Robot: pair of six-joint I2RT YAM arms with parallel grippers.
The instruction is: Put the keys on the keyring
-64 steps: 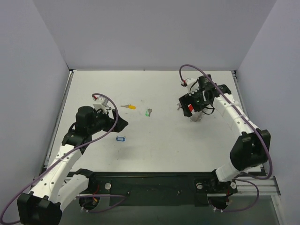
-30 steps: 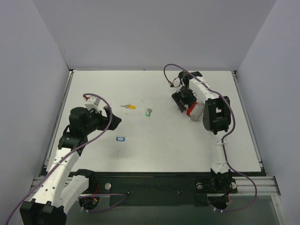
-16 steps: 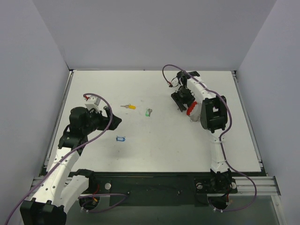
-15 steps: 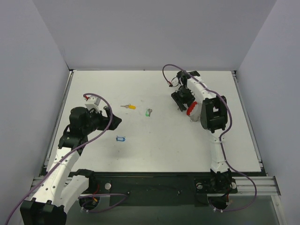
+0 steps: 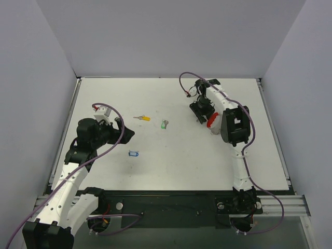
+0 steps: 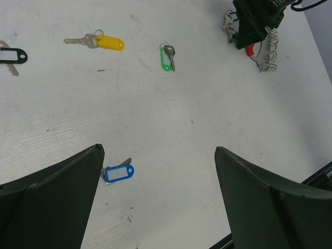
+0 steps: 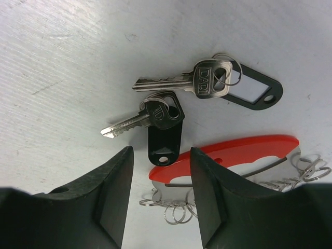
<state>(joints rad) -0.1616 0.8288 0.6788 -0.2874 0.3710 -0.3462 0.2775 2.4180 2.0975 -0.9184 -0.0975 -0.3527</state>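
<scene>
The keyring, a curved red band (image 7: 233, 151) with silver loops (image 7: 179, 207), lies at the table's back right (image 5: 211, 120). My right gripper (image 7: 161, 155) stands low over it, open. Its fingers straddle the band's left end without touching it. Two black-tagged keys (image 7: 165, 129) (image 7: 228, 83) lie just beyond the band. A yellow-tagged key (image 5: 142, 118), a green-tagged key (image 5: 164, 124) and a blue-tagged key (image 5: 134, 153) lie apart mid-table. My left gripper (image 5: 128, 136) hovers wide open, and the blue-tagged key (image 6: 118, 173) sits by its left finger.
Another black-tagged key (image 6: 11, 55) shows at the far left edge of the left wrist view. The right arm's upper link (image 5: 233, 127) rises just right of the keyring. Grey walls close in the table (image 5: 171, 171) on three sides.
The right arm folded in and brought its gripper down at the keyring, then held while its jaws narrowed. The left arm drew back slightly, then stayed still.
</scene>
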